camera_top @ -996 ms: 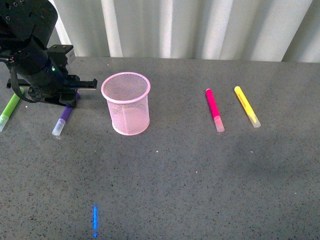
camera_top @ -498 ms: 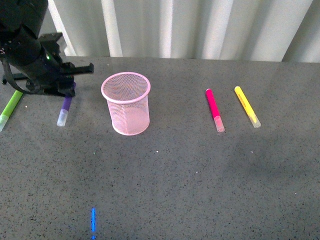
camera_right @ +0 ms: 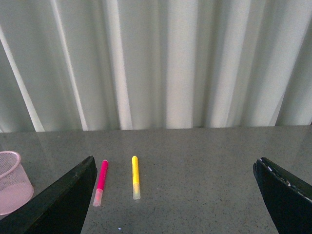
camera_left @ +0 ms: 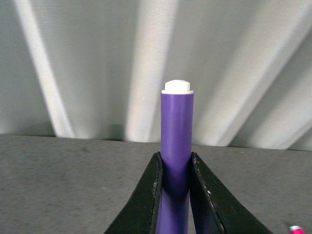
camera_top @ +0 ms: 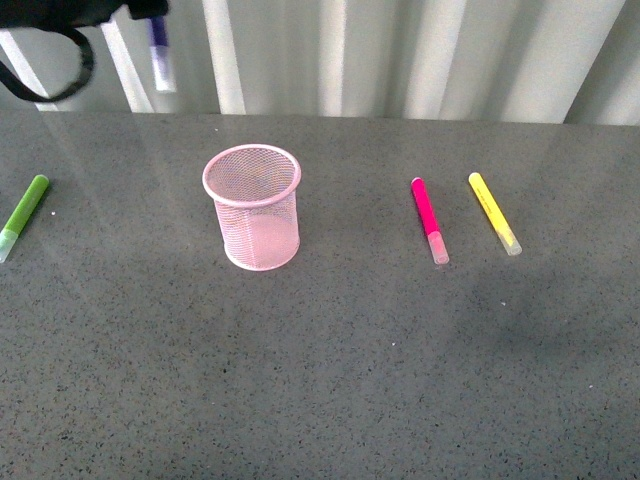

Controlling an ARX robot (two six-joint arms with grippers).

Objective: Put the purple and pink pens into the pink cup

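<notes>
High at the back left, my left gripper (camera_top: 150,12) is shut on the purple pen (camera_top: 158,55), which hangs upright well above the table, its clear cap pointing down. The left wrist view shows both black fingers (camera_left: 148,195) pressed against the purple pen's (camera_left: 177,131) barrel, white end up. The pink cup (camera_top: 252,205), a mesh holder, stands upright and empty, right of and below the pen. On the table right of the cup lies the pink pen (camera_top: 429,218). My right gripper (camera_right: 174,162) is open and empty, with the pink pen (camera_right: 101,183) ahead of it.
A yellow marker (camera_top: 494,212) lies just right of the pink pen. A green marker (camera_top: 22,215) lies at the table's left edge. A pleated white curtain hangs behind the table. The right wrist view also catches the yellow marker (camera_right: 135,176) and the cup (camera_right: 12,183).
My left gripper has lifted the purple pen off the table and raised it high toward the top of the front view. The other pens and the cup have not moved.
</notes>
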